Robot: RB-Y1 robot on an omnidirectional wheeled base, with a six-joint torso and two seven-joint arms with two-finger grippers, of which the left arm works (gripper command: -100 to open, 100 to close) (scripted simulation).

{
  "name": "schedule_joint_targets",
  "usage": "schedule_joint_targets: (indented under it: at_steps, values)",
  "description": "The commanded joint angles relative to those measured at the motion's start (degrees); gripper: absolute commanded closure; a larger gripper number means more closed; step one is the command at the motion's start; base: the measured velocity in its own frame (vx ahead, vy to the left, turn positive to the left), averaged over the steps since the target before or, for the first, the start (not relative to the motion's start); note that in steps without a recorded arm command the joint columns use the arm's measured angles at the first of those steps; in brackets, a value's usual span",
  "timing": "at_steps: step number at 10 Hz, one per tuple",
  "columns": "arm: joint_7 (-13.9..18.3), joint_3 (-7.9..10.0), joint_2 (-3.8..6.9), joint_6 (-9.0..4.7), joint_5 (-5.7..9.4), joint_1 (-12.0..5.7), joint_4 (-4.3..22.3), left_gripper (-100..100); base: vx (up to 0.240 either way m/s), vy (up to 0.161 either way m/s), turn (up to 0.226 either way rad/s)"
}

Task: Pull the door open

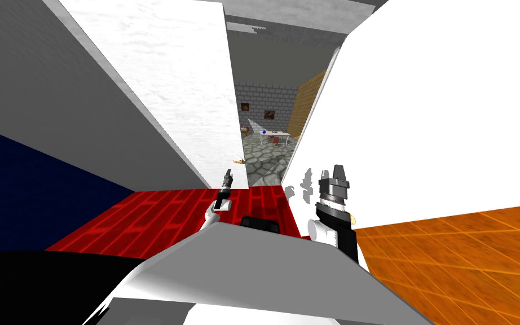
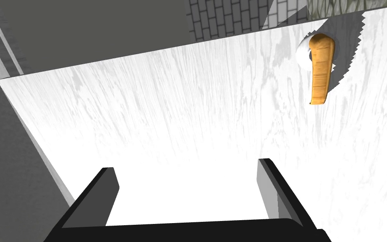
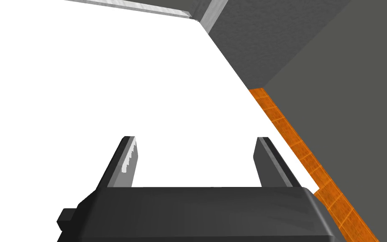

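Just ahead of me, low over a red plank floor (image 1: 197,209), the left gripper (image 1: 228,172) points toward the free edge of a white door (image 1: 185,84). In the left wrist view its two fingers (image 2: 100,197) stand wide apart and hold no thing. They face the door's white, streaked surface, but I cannot tell if they touch it. The handle (image 2: 319,69) is an orange lever on a round white base. It sits close to the door's edge, off to one side of the gripper and well apart from both fingers.

On my right side the right gripper (image 1: 333,172) is raised just beside a plain white surface (image 1: 422,113). Its fingers (image 3: 270,164) are also spread wide, with only that white surface in front of them. An orange floor (image 1: 450,254) runs along the foot of this surface, and a grey wall (image 3: 335,84) stands on the strip's other side.

A dark blue wall (image 1: 27,180) borders the red floor on my left.

The door stands ajar: a narrow opening shows between its edge and the white surface. Through the opening I see a grey stone floor (image 1: 264,163), farther a small white table (image 1: 276,134), and behind it a grey brick wall (image 1: 264,93) with two small pictures (image 1: 269,114) on it.
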Motion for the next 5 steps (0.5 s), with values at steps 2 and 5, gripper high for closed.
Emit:
schedule_joint_targets:
  at_steps: [2,5]
  values:
    - [0.5,0.98,0.29,-1.13,0.41,-2.01,4.8,-100,0.077,0.040,-0.062]
    - [0.7,1.37,0.41,-1.55,0.57,-2.79,7.4,-100,0.057,0.021,-0.026]
